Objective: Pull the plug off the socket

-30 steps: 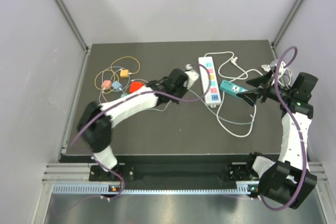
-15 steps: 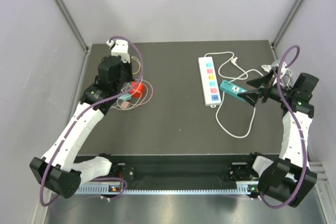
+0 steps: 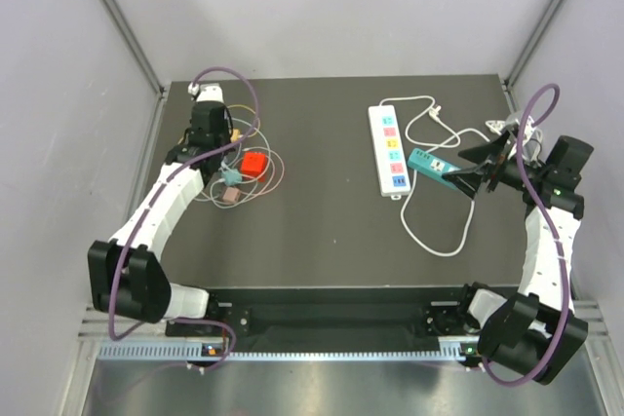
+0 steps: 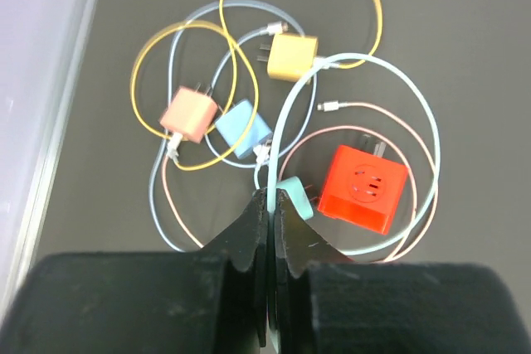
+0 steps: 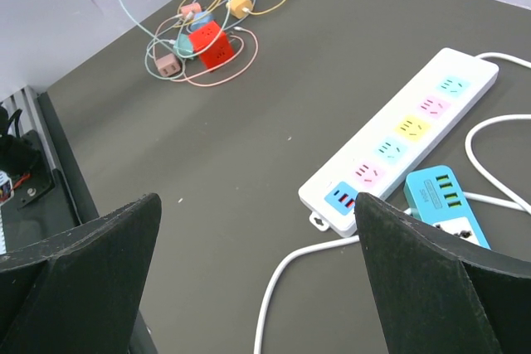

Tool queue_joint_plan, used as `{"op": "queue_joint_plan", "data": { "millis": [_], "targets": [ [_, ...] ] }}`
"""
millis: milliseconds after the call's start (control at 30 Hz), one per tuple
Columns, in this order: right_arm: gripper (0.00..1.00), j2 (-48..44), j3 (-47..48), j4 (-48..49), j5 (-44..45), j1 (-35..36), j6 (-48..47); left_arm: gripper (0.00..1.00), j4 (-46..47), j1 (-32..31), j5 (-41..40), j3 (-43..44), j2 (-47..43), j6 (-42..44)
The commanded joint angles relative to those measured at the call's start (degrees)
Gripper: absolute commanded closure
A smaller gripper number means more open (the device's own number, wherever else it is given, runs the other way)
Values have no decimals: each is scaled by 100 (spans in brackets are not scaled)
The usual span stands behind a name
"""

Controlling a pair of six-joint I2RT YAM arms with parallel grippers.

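We see a small mint plug (image 4: 292, 195) on a pale blue cable (image 4: 280, 126), just right of the left claw (image 4: 271, 198), whose tips pinch that cable. The white socket strip (image 5: 398, 143) lies on the worktop (image 5: 249, 163) ahead of the right claw (image 5: 257, 213), which is spread wide. The markings on the strip are too small to read.

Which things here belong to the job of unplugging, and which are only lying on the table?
Job, as far as I can tell:
white power strip, no plug in it
mint plug
pale cable, pinched in the left gripper

Lying about:
red cube
yellow charger
pink charger
blue charger
teal power strip
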Motion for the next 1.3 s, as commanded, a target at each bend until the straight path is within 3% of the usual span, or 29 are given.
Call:
{"op": "queue_joint_plan", "data": {
  "millis": [0, 33, 67, 267, 467, 567, 700, 767, 833, 867, 1000, 1100, 1267],
  "targets": [
    [0, -29, 34, 96, -252, -88, -142, 93, 235, 235, 254, -6, 252, -339],
    [0, -29, 43, 88, -252, -88, -150, 87, 191, 289, 395, 2, 357, -401],
    [0, -21, 43, 79, -252, -96, -150, 65, 156, 341, 562, -6, 367, -463],
    [0, 14, 52, 9, -252, -114, -194, 2, 24, 526, 1284, -103, -317, -858],
    [0, 58, 157, -220, 11, -114, -309, 1, -73, 605, 1940, -313, -1433, -1131],
    [0, 32, 228, -255, 538, -123, -274, 1, -30, 605, 2922, -603, -2066, -1087],
    [0, -99, 298, 95, 1984, -123, 200, 1, 172, 605, 3797, -1122, -2883, -1157],
    [0, -152, 377, 175, 2680, -123, 482, 1, 199, 605, 3745, -1421, -3428, -1166],
    [0, -292, 526, 245, 4144, -123, 674, 1, 217, 597, 3151, -1683, -3990, -1079],
    [0, -293, 526, 272, 4151, -123, 702, 1, 217, 597, 3147, -1781, -4175, -1078],
    [0, -635, 387, 658, 6192, -123, 1044, 1, 94, 597, 2234, -2089, -4940, -1017],
    [0, -811, 246, 694, 6559, -123, 922, 1, -213, 588, 2181, -2098, -5047, -771],
    [0, -1101, -115, 711, 6314, -123, 579, 1, -565, 597, 2031, -2063, -5108, -595]
  ]
}}
